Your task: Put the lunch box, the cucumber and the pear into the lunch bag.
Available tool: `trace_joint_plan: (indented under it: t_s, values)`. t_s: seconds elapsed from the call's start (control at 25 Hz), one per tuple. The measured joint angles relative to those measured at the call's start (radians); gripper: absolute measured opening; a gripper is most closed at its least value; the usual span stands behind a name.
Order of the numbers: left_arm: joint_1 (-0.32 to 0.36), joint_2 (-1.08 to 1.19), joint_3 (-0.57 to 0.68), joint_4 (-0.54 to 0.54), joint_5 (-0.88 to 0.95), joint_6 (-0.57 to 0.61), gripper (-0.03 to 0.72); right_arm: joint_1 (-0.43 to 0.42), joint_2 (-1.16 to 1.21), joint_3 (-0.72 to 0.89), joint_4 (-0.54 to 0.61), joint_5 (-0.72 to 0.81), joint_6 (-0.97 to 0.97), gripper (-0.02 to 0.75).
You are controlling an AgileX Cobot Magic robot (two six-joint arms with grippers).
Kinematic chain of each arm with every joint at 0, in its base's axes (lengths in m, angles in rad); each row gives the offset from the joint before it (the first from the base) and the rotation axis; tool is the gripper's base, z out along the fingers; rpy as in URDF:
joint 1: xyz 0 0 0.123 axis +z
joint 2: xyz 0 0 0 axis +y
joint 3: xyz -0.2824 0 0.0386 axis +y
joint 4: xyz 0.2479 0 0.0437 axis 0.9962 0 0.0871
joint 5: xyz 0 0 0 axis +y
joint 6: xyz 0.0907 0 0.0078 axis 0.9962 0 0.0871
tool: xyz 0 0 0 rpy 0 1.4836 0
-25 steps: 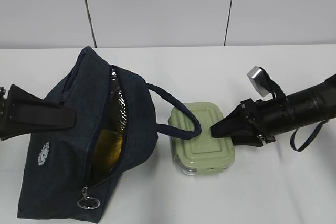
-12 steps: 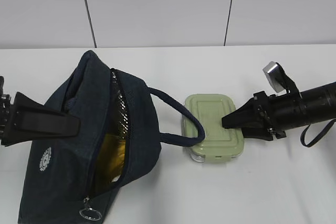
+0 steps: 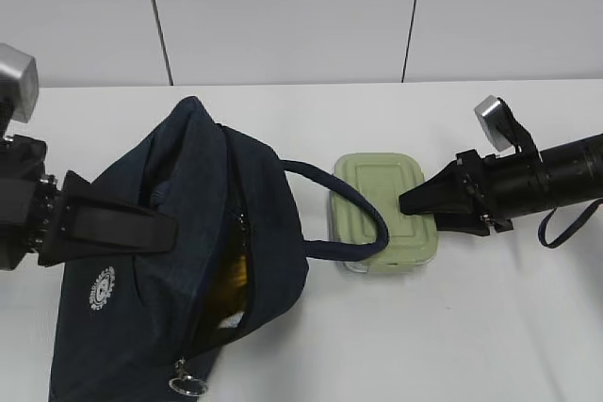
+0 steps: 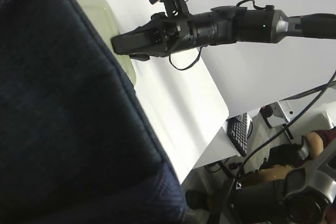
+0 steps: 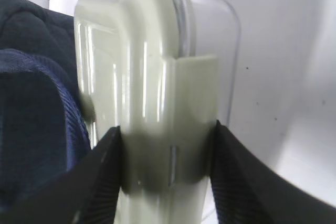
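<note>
The navy lunch bag point(image 3: 141, 327) lies at the left with its zipper open; it fills the left half of the left wrist view point(image 4: 52, 103). A yellow-orange patch, likely the pear point(image 3: 234, 272), shows inside the opening. The cucumber is hidden. My left gripper point(image 3: 165, 228) lies over the bag's upper side, holding its fabric; its jaws are hidden in its own view. The green-lidded lunch box point(image 3: 386, 185) lies flat to the right of the bag, and one bag handle point(image 3: 349, 190) loops over its left end. My right gripper point(image 3: 407, 202) is shut on the box's right end point(image 5: 136, 77).
The white table point(image 3: 490, 327) stretches to the right and front, with a pale wall behind. The zipper's ring pull point(image 3: 188, 385) hangs at the bag's near end. The left wrist view shows the table's far edge point(image 4: 220, 124) with a keyboard and a person beyond.
My left gripper has moved right and the bag has shifted right with it. The lunch box has moved back and to the right in my right gripper.
</note>
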Motion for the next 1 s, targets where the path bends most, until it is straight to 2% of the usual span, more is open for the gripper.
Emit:
trace_joint_plan:
  t_s: [0.4,0.72,1.0]
  values:
    - [-0.047,0.055,-0.132,0.000,0.000,0.000,-0.015,0.000,0.000,-0.054,-0.002,0.000,0.042,0.368]
    - [-0.143,0.160,-0.251,0.000,-0.001,0.012,-0.015,0.000,0.000,-0.054,-0.036,0.000,0.050,0.368]
    - [-0.163,0.173,-0.268,0.031,0.000,0.042,-0.015,0.000,0.000,-0.054,-0.037,0.000,0.052,0.368]
